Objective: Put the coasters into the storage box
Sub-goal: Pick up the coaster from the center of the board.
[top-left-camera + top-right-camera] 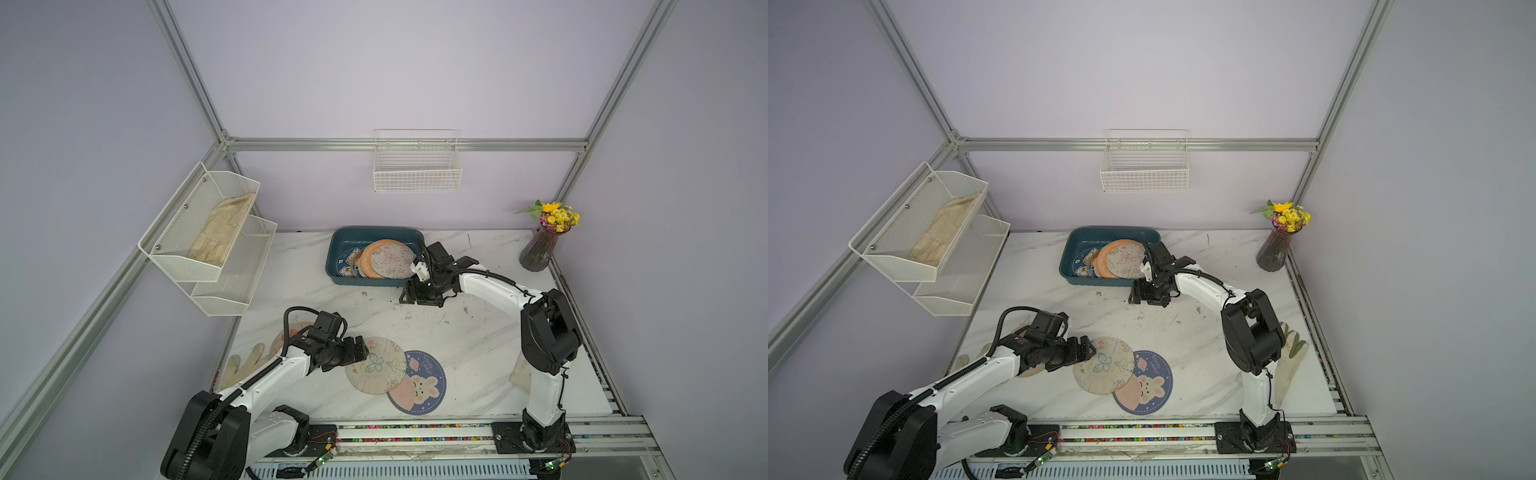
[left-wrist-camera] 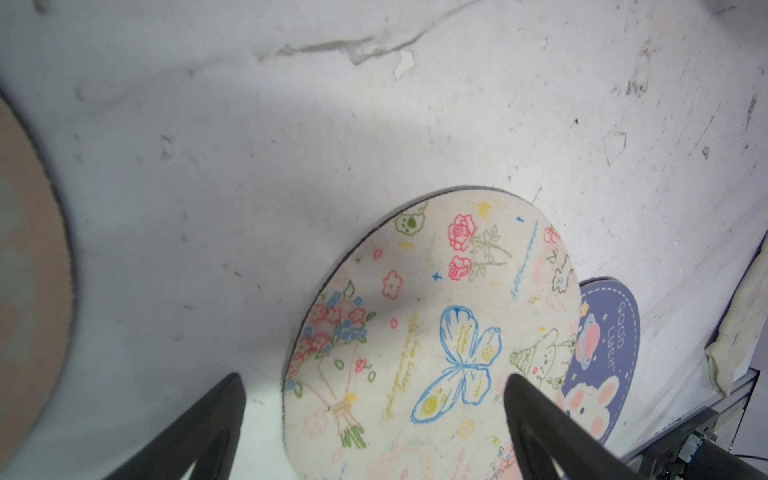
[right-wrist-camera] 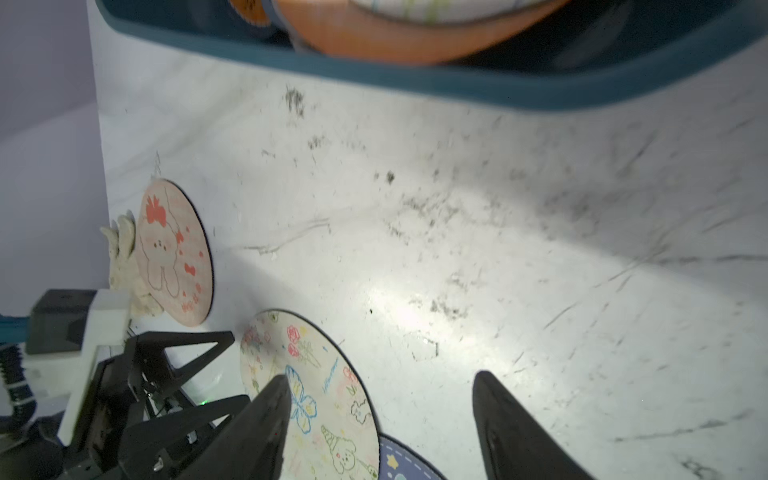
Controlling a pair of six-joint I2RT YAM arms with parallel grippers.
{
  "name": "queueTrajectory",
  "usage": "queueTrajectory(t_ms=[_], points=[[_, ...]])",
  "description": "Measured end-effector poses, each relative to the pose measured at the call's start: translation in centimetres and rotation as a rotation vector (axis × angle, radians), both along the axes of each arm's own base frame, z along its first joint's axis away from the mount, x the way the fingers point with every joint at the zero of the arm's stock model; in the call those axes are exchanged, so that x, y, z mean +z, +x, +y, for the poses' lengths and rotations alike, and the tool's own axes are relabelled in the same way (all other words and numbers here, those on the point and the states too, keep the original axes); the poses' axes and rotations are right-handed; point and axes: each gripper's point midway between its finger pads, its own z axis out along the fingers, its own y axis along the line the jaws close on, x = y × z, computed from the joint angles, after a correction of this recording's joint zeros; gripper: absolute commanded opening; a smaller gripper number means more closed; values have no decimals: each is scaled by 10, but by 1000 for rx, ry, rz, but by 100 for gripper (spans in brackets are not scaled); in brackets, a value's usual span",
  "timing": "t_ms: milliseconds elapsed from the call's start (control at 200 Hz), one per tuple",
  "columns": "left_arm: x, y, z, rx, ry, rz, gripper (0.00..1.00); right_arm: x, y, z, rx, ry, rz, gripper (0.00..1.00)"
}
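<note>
Black left gripper jaws spread, empty. Right gripper likewise spread, empty; shallow teal plastic storage box ahead of its jaws, printed round coasters stacked inside. Cream butterfly-print round coaster under left jaws, overlapping navy bunny coaster.

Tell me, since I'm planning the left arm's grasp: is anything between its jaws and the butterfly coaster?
Nothing visible. The left gripper, jaws open, straddles the edge of the butterfly coaster; nothing lies on it.
</note>
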Motion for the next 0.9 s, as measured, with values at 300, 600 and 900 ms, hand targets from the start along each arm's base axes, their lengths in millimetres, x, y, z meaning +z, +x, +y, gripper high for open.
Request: queueTrajectory(t_ms=[300, 600, 900], points=[[-2, -16, -7, -28, 22, 32, 95, -32, -65, 22, 82, -18, 75, 71], [-3, -23, -11, -39, 30, 45, 93, -48, -104, 31, 108, -20, 115, 69], [-3, -23, -14, -43, 17, 48, 92, -53, -121, 30, 101, -22, 141, 66]])
